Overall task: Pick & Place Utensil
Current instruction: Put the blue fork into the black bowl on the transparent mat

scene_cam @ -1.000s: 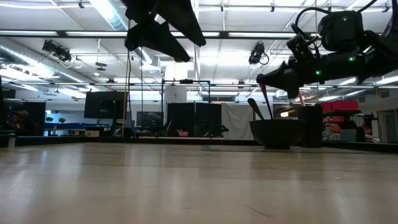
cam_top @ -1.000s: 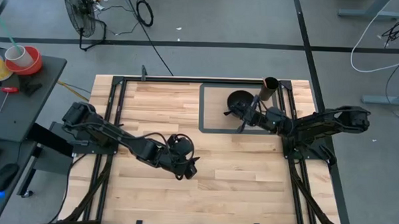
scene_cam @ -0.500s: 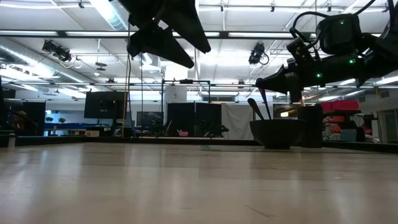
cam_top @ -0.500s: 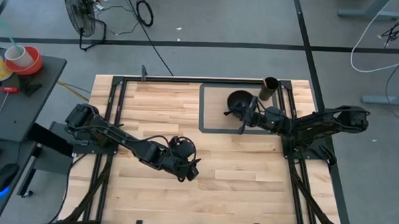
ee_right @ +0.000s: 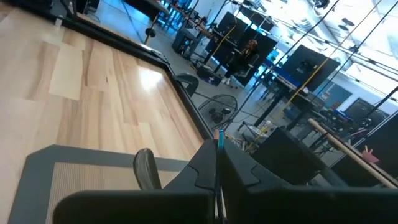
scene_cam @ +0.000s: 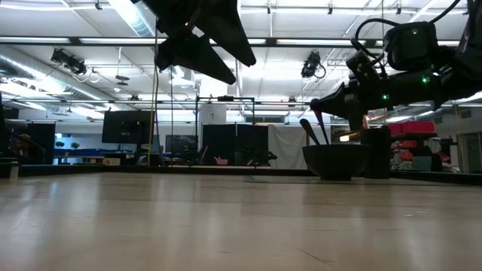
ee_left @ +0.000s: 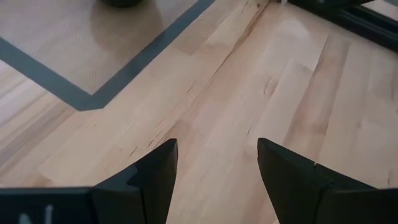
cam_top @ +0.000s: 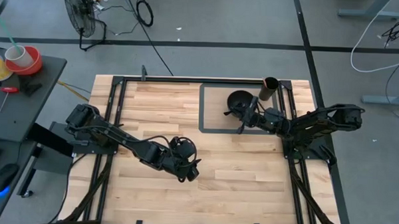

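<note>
Utensil (ee_right: 218,163), seemingly thin-handled, pinched in right claw (cam_top: 250,116) beside bowl (cam_top: 238,100).

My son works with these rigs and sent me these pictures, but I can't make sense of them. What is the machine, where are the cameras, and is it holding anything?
It is a robot with two dark arms at a wooden table. One picture looks straight down from above, one looks level across the tabletop, and one camera sits on each wrist. The left tool hangs open over bare wood, holding nothing. The right tool is shut on a thin utensil, beside a dark bowl inside a taped rectangle. Another utensil leans in the bowl. A tall dark cup stands next to it.
</note>
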